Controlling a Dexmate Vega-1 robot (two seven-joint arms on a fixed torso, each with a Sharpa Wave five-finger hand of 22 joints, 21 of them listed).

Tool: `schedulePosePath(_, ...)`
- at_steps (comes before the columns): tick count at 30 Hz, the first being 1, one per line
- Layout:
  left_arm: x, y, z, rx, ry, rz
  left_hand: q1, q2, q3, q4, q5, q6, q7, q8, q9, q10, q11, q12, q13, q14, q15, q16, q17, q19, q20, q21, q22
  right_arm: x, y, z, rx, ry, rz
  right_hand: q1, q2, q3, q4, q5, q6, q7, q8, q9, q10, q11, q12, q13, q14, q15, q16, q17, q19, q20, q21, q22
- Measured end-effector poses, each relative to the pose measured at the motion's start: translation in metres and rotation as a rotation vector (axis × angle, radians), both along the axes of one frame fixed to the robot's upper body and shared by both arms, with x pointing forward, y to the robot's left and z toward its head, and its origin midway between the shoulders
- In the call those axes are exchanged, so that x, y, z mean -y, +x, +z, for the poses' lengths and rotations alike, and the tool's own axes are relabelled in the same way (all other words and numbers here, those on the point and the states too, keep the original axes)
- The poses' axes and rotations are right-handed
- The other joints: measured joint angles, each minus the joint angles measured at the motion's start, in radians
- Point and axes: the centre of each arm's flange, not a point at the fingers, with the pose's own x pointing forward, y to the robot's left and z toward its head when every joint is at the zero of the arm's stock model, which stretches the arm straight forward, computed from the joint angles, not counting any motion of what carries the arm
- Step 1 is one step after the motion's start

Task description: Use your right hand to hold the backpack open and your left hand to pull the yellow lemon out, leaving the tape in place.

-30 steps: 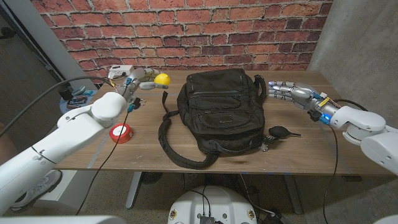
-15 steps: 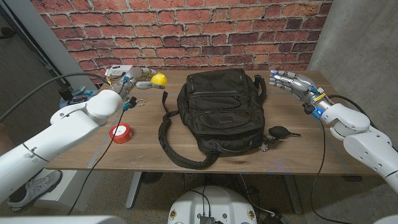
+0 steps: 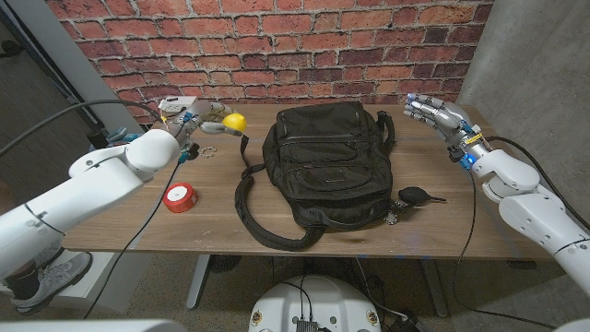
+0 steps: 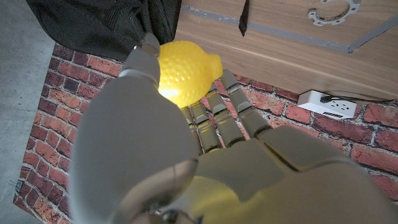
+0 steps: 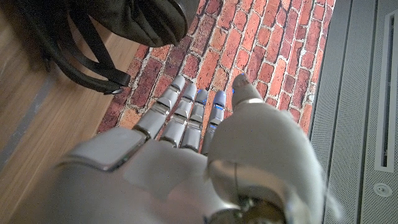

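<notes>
Yellow lemon (image 4: 183, 71) is out of the bag, held in the left hand (image 4: 186, 149) at about 10 o'clock on the tabletop (image 3: 304, 235), near the back-left corner; in the left wrist view the fingers (image 4: 214, 118) wrap its underside and the thumb presses one side, but most of the fruit is in plain view. What shows is bright, pebbled skin with a small nub at one end. In the head view the lemon (image 3: 234, 121) is tiny, partly masked by the left hand (image 3: 198, 124), and whether it touches the wood cannot be told. Black backpack (image 3: 324, 166) lies flat at centre, straps looping toward 7 o'clock; its zips and opening are too dark to read, so open or closed is unclear. Red tape roll (image 3: 178, 195) sits on the wood at 9 o'clock, well apart from the bag. Right hand (image 3: 433, 116) hovers at 2 o'clock just beside the backpack's top corner, fingers spread and straight, gripping nothing; the right wrist view shows the right hand (image 5: 186, 155) with fingers extended toward the brick wall (image 3: 277, 51). A small black object (image 3: 415, 195) near 4 o'clock beside the bag is hard to identify. A white power strip (image 4: 326, 104) sits at the back-left tabletop edge.
</notes>
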Motion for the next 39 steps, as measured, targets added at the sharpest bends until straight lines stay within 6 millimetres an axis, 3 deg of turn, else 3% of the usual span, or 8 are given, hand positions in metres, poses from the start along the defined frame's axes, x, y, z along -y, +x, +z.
schedulePosePath(31, -0.001, -0.003, -0.007, -0.04, 0.257, 0.118, 0.0, 0.0, 0.0, 0.0, 0.002, -0.005, 0.005, 0.001, 0.0, -0.002, 0.002, 0.0, 0.0, -0.007, 0.0, -0.012, 0.004, -0.005, -0.005, 0.0, 0.0, 0.0, 0.028, 0.003, 0.048, 0.103, -0.016, -0.004, 0.004, 0.0, 0.0, 0.0, 0.006, 0.006, 0.0, -0.001, 0.011, 0.0, 0.0, -0.006, 0.0, 0.0, 0.0, -0.005, 0.005, -0.005, 0.0, 0.0)
schedulePosePath(39, -0.006, 0.004, -0.017, -0.066, 0.345, 0.157, 0.0, 0.0, 0.0, 0.0, 0.002, -0.005, 0.005, 0.001, 0.0, -0.007, -0.002, -0.002, 0.0, -0.007, 0.0, -0.015, 0.005, -0.009, -0.009, 0.0, 0.0, -0.001, 0.032, 0.003, 0.06, 0.121, -0.019, -0.004, 0.004, 0.0, 0.0, 0.0, 0.006, 0.006, 0.0, -0.001, 0.017, 0.001, 0.0, -0.006, 0.004, 0.004, 0.005, -0.005, 0.005, -0.005, 0.0, 0.0)
